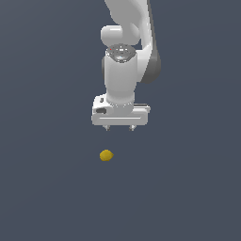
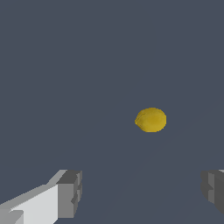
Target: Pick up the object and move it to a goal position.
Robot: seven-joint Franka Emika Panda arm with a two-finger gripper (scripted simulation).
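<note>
Exterior view first: I see my gripper point(image 1: 119, 128) hanging above the dark worktop point(image 1: 47, 188), pointing down, with the yellow object point(image 1: 106, 155) lying alone on that surface below it and a little toward the exterior view's left, clearly apart from the fingertips. Nothing is held, so I judge the pick has not begun; no goal marker shows up for me. Wrist view next: the jaws stand wide, one fingertip point(image 2: 70, 194) and the other at the opposite edge, and the object point(image 2: 151, 120) sits ahead of the gap between them, untouched. Aligning, descending, closing, lifting and carrying all remain, by my reading.
</note>
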